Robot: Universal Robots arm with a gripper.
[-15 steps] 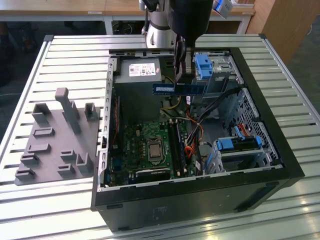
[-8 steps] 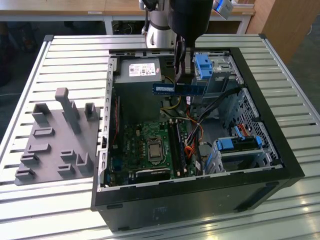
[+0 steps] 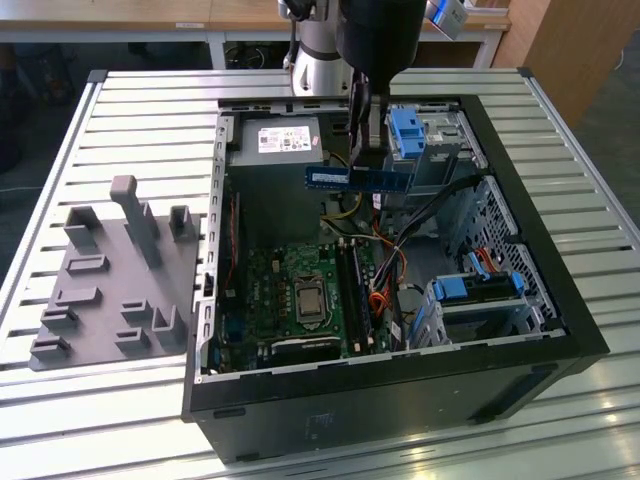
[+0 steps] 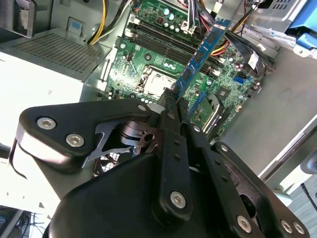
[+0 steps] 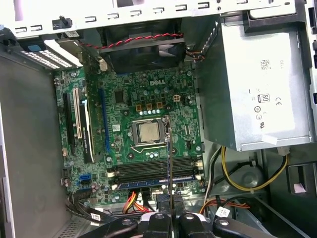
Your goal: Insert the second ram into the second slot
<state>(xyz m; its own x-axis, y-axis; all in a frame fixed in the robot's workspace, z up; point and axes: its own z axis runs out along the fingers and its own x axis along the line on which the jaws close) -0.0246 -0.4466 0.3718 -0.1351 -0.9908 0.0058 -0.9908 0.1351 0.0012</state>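
My gripper (image 3: 362,165) is shut on the second ram (image 3: 358,178), a long dark-blue stick with a pale label. It holds the stick level in the air over the open computer case, well above the motherboard (image 3: 290,290). In the second wrist view the stick (image 4: 203,49) juts out from the fingertips (image 4: 171,106) over the board. In the first wrist view the stick is edge-on, a thin line (image 5: 169,158) crossing the row of long memory slots (image 5: 148,171) beside the processor socket (image 5: 148,131). A blue-edged stick (image 5: 153,182) seems seated in one of those slots.
The black case (image 3: 560,320) lies open on a slatted metal table. Inside are a power supply (image 3: 275,140), blue drive-bay tabs (image 3: 410,130), a lower drive cage (image 3: 480,290) and orange and black cables (image 3: 385,265). A grey fixture block (image 3: 110,280) sits at the exterior view's left.
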